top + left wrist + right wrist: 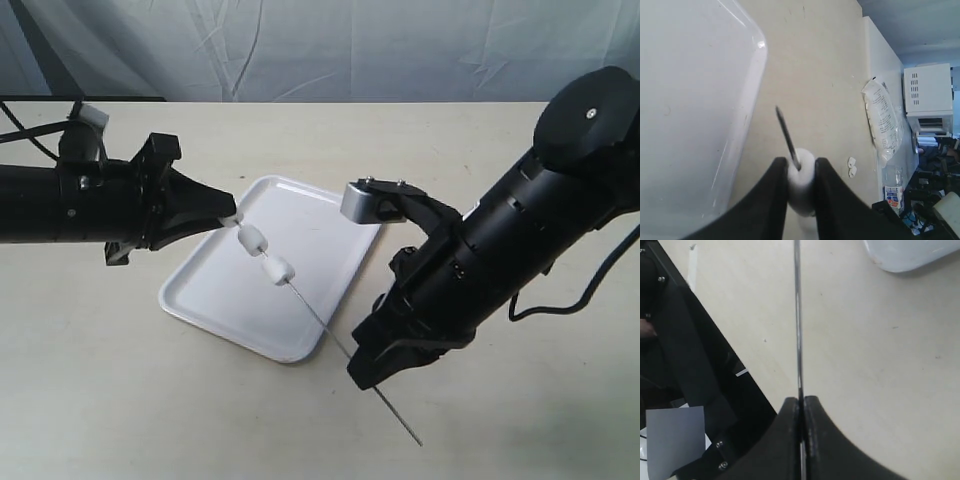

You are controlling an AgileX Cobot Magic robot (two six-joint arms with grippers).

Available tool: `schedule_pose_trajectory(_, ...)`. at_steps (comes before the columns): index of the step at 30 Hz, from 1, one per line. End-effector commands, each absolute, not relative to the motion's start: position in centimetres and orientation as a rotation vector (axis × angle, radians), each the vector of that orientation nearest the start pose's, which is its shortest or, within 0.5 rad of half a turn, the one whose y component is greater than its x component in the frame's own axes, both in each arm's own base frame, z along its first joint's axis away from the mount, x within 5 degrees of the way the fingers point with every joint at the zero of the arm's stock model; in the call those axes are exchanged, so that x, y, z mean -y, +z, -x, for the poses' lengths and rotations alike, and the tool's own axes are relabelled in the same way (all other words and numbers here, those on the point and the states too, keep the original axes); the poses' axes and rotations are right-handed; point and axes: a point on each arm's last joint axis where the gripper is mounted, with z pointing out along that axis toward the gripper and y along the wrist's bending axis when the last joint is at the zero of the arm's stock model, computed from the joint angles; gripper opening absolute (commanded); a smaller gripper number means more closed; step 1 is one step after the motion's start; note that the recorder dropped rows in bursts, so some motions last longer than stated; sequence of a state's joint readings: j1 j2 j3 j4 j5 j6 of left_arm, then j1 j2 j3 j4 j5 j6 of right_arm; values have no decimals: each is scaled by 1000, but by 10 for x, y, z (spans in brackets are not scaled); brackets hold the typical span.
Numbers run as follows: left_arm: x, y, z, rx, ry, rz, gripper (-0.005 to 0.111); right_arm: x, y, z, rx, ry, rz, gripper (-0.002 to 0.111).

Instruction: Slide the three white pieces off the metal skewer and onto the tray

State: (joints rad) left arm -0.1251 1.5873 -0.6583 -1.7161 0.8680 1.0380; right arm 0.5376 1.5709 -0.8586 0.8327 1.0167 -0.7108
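Metal skewer (322, 324): held at a slant above the table, its lower length pinched between the pressed-together jaws of the right gripper (362, 372). In the right wrist view the rod (798, 315) runs straight into the closed tips (802, 402). A short tail of rod projects beyond that gripper toward the near table edge.

Three white pieces (253, 240): all threaded on the upper part of the rod, spaced slightly apart. The end piece (231, 217) is clamped by the left gripper (226, 215). In the left wrist view the jaws squeeze this piece (801, 187) from both sides, with the pointed skewer tip (786, 135) poking out past it. The other two pieces hang free on the rod between the grippers.

Tray (205, 315): lies flat on the pale table (120, 400), set diagonally. In the exterior view all three pieces line up over it. None of the pieces touches it.

Surroundings: two small white bits (852, 167) lie on the table. Past them are a plastic bag (882, 117) and a bottle (893, 192).
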Motion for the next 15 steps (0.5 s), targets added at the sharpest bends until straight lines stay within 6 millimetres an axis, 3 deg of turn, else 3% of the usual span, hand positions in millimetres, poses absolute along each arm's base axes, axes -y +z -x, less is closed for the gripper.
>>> schedule_pose_trajectory(1, 100, 205, -274, -2287, -1394, 268, 18, -175, 196, -186, -2784, 1047, 1166, -1)
schedule_pose_trajectory(8, 99, 214, -285, -2256, -1343, 261, 18, -168, 182, -174, -2811, 1047, 1182, -1)
schedule_pose_trajectory(15, 96, 214, -291, -2252, -1275, 281, 18, -165, 186, -171, -2778, 1019, 1163, -1)
